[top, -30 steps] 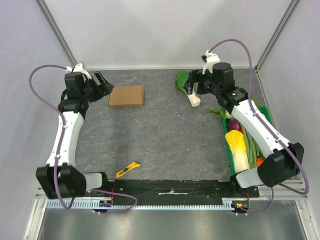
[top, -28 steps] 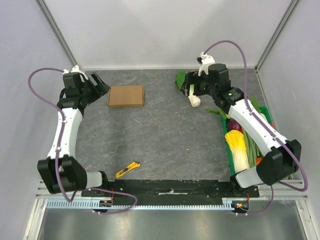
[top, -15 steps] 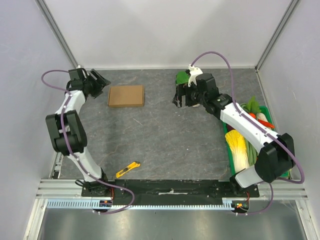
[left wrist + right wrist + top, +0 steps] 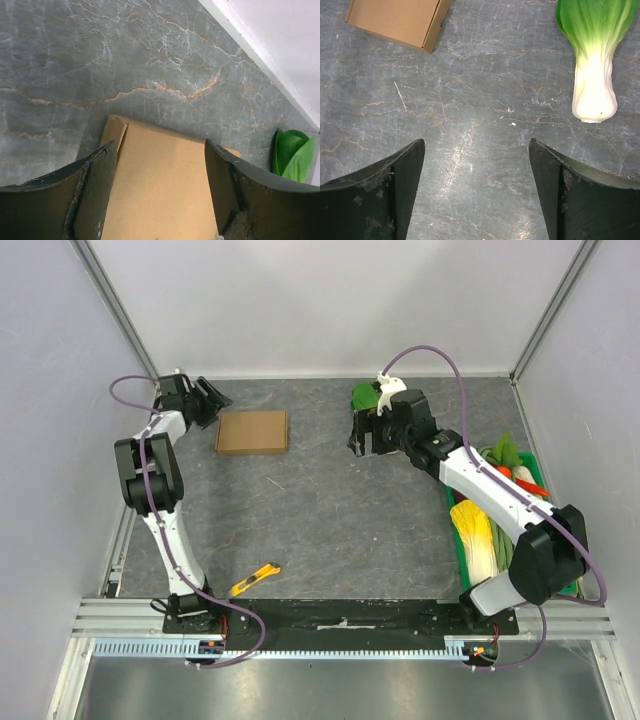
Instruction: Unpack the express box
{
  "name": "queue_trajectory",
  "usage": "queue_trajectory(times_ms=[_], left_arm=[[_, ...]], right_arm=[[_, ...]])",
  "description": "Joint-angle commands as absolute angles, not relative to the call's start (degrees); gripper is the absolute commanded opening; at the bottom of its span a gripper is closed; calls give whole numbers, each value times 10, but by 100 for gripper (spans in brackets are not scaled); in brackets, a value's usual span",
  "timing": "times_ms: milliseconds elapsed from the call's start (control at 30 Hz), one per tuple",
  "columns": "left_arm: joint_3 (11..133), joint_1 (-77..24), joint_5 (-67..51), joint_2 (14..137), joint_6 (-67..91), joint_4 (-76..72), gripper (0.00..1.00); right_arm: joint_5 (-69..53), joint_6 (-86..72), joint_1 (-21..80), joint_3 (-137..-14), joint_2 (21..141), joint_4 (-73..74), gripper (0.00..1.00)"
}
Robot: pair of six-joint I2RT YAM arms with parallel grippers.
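Note:
The express box (image 4: 252,431), flat brown cardboard, lies closed at the back left of the grey table. My left gripper (image 4: 207,403) is open just left of it; in the left wrist view the box (image 4: 160,190) fills the space between the spread fingers, with no contact visible. My right gripper (image 4: 362,435) is open and empty over bare table in the back middle. In the right wrist view the box (image 4: 397,20) is at top left and the bok choy (image 4: 592,55) at top right. Only the bok choy's green leaves (image 4: 364,396) show from above.
A yellow utility knife (image 4: 255,580) lies near the front edge. A green vegetable crate (image 4: 462,545) with napa cabbage, a carrot and other vegetables stands at the right edge. White walls close in the back and sides.
The left gripper has moved down toward the table, still open beside the box. The right gripper has swung left and forward off the bok choy to over bare table.

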State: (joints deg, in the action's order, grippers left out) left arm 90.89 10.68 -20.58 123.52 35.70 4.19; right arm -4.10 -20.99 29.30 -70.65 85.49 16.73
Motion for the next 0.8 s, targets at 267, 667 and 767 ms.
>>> queue_trajectory(times_ms=[267, 667, 767], left_arm=[[945, 77, -229, 1267, 273, 139, 74], [692, -12, -213, 1108, 305, 77, 58], [599, -44, -197, 1052, 356, 51, 55]], right_arm=[[-23, -197, 294, -721, 881, 146, 91], [-51, -221, 294, -721, 926, 137, 88], [-59, -226, 295, -714, 932, 129, 86]])
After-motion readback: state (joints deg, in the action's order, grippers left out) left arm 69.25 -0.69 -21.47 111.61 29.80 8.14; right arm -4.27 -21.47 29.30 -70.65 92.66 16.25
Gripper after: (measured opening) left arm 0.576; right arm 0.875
